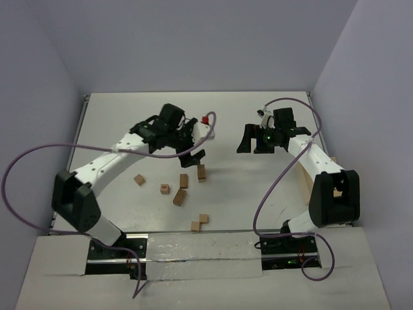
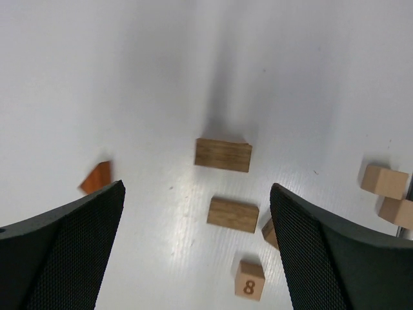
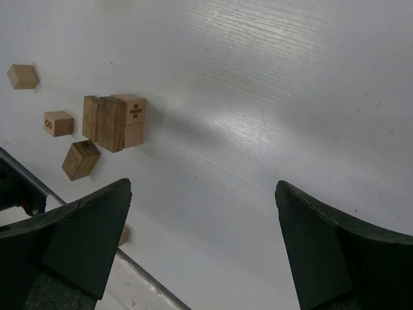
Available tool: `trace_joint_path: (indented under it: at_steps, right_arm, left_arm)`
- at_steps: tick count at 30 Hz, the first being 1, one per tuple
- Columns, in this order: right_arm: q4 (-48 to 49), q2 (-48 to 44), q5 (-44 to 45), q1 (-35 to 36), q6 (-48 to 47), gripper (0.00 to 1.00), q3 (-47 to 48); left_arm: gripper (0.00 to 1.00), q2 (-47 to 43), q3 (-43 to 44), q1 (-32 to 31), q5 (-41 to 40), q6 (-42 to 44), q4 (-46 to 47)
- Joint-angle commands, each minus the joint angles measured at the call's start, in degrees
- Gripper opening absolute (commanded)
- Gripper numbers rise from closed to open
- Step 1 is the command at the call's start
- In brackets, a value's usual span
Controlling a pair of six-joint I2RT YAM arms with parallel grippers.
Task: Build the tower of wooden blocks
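Several small tan wood blocks lie loose on the white table. In the top view a block (image 1: 201, 172) stands just below my left gripper (image 1: 192, 157), with a brick (image 1: 184, 181) beside it. My left gripper (image 2: 197, 188) is open and empty above two bricks (image 2: 223, 154) (image 2: 233, 214) and a cube marked 8 (image 2: 250, 280). An orange-brown block (image 2: 97, 177) lies to the left. In the right wrist view a dark brick lies on top of a marked cube (image 3: 132, 108) and another block. No taller tower shows. My right gripper (image 1: 255, 147) (image 3: 202, 186) hangs open over bare table.
More cubes lie near the front edge (image 1: 204, 218) (image 1: 195, 226) and to the left (image 1: 139, 179). A pale wooden tray (image 1: 301, 181) sits behind the right arm. A small red object (image 1: 206, 119) is behind the left wrist. Purple cables loop off both arms.
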Motion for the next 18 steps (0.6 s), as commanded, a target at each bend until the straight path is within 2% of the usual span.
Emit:
trace_joint_path:
  at_steps: [1, 4, 8, 10, 13, 16, 18]
  right_arm:
    - [1.0, -3.5, -1.9, -0.2, -0.5, 1.0, 0.2]
    - [1.5, -5.1, -2.9, 0.5, -1.2, 1.0, -0.8]
    - [1.1, -5.4, -5.1, 0.8, -2.5, 0.97, -1.0]
    - [0.5, -6.0, -8.5, 1.8, -4.7, 0.8, -2.0]
    - [0.9, -8.0, -7.5, 6.6, -8.1, 0.57, -4.9]
    - [1.5, -10.1, -4.9, 12.8, -11.6, 0.47, -8.5]
    - [1.4, -10.1, -2.7, 19.4, -14.4, 0.41, -10.1]
  left_arm:
    - [0.99, -9.7, 1.4, 5.4, 4.9, -2.8, -5.7]
    - [0.99, -15.6, -3.9, 8.4, 9.9, 2.1, -9.2]
    - [0.99, -25.4, -15.3, 7.8, 13.9, 8.7, -12.3]
    - [0.95, -28.5, -19.5, 6.8, 12.2, 10.7, -14.0]
    - [0.83, -30.6, -23.8, 5.9, 11.7, 13.6, -16.2]
    - [0.71, -33.6, -27.5, 5.4, 13.3, 14.6, -16.1]
    - [0.66, -36.3, -31.6, 2.9, 12.6, 14.0, -13.8]
